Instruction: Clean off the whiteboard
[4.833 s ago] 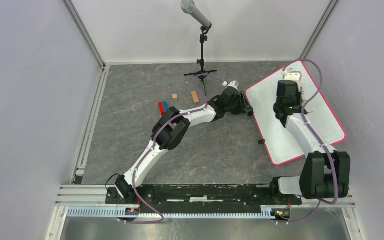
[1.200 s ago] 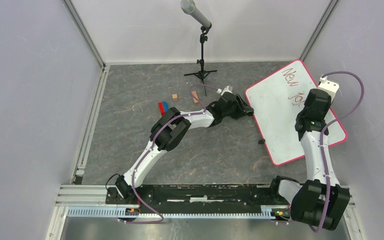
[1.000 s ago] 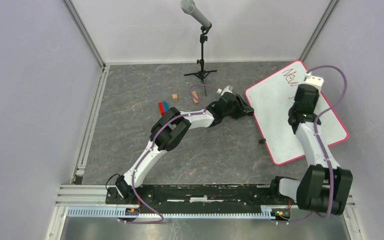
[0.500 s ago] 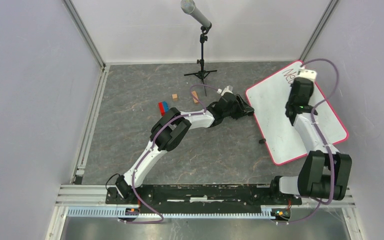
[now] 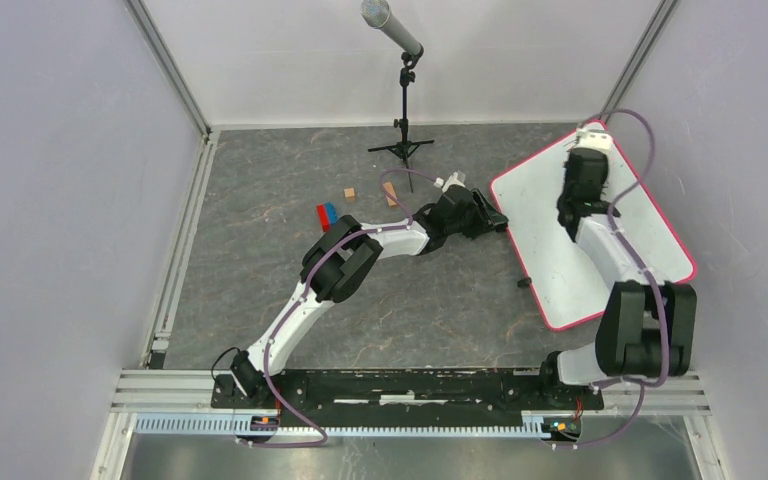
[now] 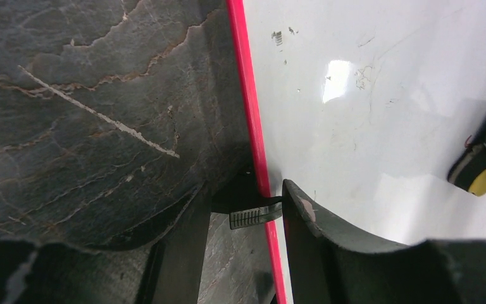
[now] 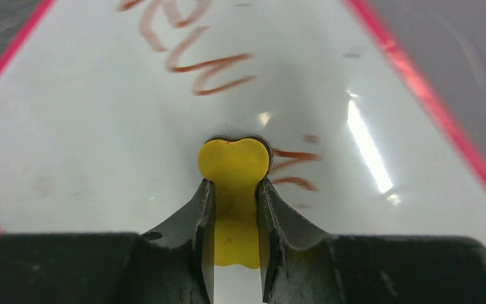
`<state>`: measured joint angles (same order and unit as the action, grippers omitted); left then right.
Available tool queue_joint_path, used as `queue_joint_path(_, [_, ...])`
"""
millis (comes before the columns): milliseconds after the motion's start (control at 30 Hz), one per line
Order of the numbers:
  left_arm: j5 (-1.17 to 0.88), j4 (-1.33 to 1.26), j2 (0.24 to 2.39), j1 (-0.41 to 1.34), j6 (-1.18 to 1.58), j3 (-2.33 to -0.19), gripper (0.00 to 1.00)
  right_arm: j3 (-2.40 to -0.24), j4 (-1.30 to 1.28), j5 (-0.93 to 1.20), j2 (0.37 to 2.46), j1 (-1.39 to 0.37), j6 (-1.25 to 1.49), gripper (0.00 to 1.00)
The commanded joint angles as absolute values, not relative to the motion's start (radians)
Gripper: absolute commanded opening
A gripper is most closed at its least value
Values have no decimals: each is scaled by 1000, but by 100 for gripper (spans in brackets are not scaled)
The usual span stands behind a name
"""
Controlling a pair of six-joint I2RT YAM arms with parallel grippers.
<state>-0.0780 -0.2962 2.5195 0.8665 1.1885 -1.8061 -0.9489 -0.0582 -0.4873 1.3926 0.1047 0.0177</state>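
The whiteboard (image 5: 640, 235) lies tilted at the right of the table, white with a pink-red rim. My left gripper (image 5: 493, 221) is at its left edge. In the left wrist view it (image 6: 247, 204) is part open around a small black clip (image 6: 255, 215) that sits over the rim of the whiteboard (image 6: 367, 114). My right gripper (image 5: 582, 200) hangs over the board's far part. It (image 7: 234, 185) is shut on a yellow eraser (image 7: 234, 163), which presses on the whiteboard (image 7: 101, 126). Red handwriting (image 7: 196, 60) lies ahead of the eraser, and more strokes (image 7: 291, 168) lie just to its right.
A microphone on a black tripod stand (image 5: 406, 100) rises at the back centre. Two small wooden blocks (image 5: 390, 193) and a red and blue block (image 5: 326, 213) lie left of my left arm. A small black piece (image 5: 523, 283) sits by the board's near-left edge. Walls close in on both sides.
My right gripper has swept the eraser from the board's right side up and left toward its far corner. The writing seen from above earlier is now hidden under it. The left arm has stayed put.
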Motion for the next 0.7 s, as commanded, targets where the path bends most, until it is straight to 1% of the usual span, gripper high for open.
queue_joint_path(0, [-40, -124, 2546, 887, 1160, -1778, 53, -998, -111, -474, 1512, 16, 30, 19])
queue_joint_path(133, [-41, -123, 2546, 887, 1159, -1780, 54, -1021, -118, -519, 1498, 41, 35, 18])
queue_joint_path(233, [-41, -122, 2547, 887, 1159, -1781, 54, -1024, -143, -520, 1450, 112, 39, 18])
queue_joint_path(400, [-40, -118, 2548, 888, 1156, -1783, 54, -995, -178, -580, 1350, 211, 17, 19])
queue_joint_path(533, [-40, -115, 2548, 888, 1156, -1786, 54, -992, -166, -584, 1326, 215, 8, 19])
queue_joint_path(667, [-38, -115, 2549, 888, 1158, -1786, 54, -1008, -152, -535, 1391, 160, 8, 18])
